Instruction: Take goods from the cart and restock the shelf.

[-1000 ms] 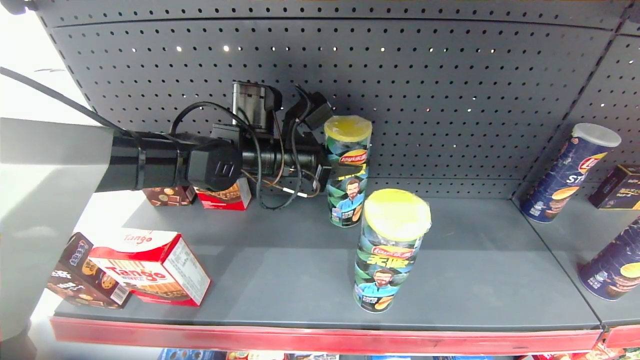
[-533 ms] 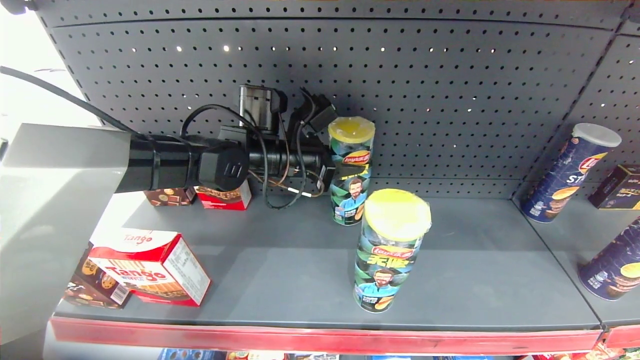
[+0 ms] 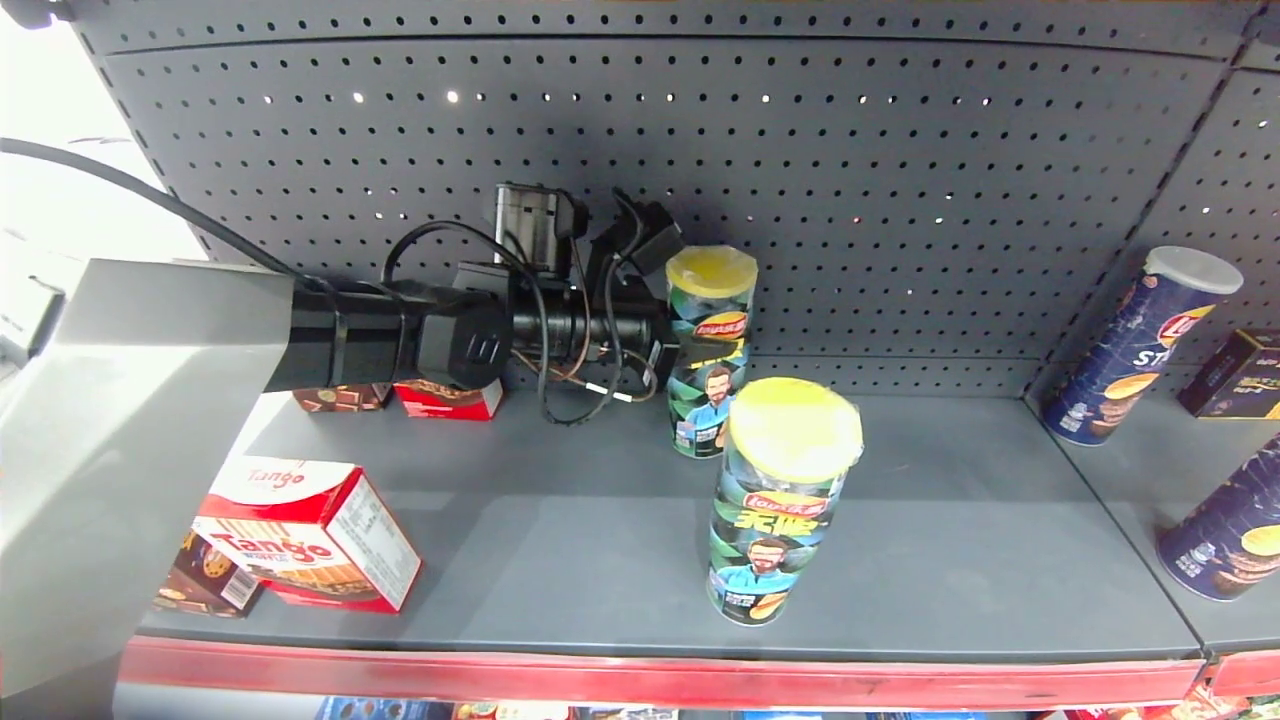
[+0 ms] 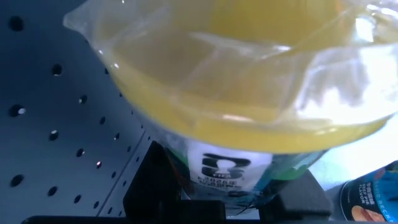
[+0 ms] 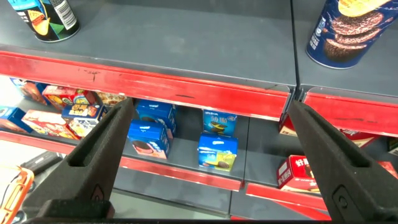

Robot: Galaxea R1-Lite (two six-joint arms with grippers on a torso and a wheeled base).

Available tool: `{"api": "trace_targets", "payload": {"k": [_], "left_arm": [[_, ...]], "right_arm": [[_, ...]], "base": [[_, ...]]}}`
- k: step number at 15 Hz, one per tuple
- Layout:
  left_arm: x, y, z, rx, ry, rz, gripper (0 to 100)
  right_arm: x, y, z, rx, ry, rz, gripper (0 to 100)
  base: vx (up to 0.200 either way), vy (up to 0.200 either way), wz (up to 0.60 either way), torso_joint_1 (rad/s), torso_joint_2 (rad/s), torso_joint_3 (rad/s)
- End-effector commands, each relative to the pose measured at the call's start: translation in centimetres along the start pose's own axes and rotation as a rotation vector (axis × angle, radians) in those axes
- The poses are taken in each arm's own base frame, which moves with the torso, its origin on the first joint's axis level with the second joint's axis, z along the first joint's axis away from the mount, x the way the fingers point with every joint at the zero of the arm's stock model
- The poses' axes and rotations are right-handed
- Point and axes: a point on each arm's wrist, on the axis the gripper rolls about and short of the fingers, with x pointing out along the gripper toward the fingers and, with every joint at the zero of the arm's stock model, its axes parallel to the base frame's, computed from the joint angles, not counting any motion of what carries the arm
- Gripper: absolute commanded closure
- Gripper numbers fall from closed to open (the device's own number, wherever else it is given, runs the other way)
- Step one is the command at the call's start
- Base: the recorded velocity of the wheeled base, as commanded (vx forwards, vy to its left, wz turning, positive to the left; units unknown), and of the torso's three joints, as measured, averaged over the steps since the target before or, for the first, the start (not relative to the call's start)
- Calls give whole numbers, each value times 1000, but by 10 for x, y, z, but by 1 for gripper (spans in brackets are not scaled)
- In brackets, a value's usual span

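Yellow-lidded green chip can (image 3: 711, 350) has slid slightly rightward along the back of the grey shelf (image 3: 560, 540) since a second ago, still upright. Your left gripper (image 3: 682, 352) keeps its fingers clamped round it. Your right gripper (image 5: 208, 168) has its fingers (image 5: 99, 149) spread wide, facing the shelf's front.

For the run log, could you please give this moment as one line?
left gripper: shut on rear chip can, by pegboard | right gripper: open, facing shelf edge | front chip can: upright on shelf
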Motion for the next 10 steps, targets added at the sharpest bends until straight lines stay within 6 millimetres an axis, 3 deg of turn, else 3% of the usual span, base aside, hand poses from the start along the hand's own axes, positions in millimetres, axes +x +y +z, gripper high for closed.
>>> {"api": "trace_targets", "payload": {"k": [1, 4, 5, 8, 10], "left_arm": [[2, 0, -3, -4, 4, -4, 100], [4, -2, -4, 3, 8, -9, 100], [5, -3, -5, 10, 9, -12, 0], [3, -3, -3, 15, 6, -9, 0], [-10, -6, 7, 33, -4, 2, 0]], "right_arm": [[0, 0, 0, 0, 1, 0, 0], [0, 0, 0, 0, 1, 0, 0], [0, 0, 0, 0, 1, 0, 0], [0, 0, 0, 0, 1, 0, 0], [0, 0, 0, 0, 1, 0, 0]], "base": [[0, 0, 0, 0, 0, 0], [0, 0, 0, 0, 0, 0], [0, 0, 0, 0, 0, 0], [0, 0, 0, 0, 0, 0], [0, 0, 0, 0, 0, 0]]}}
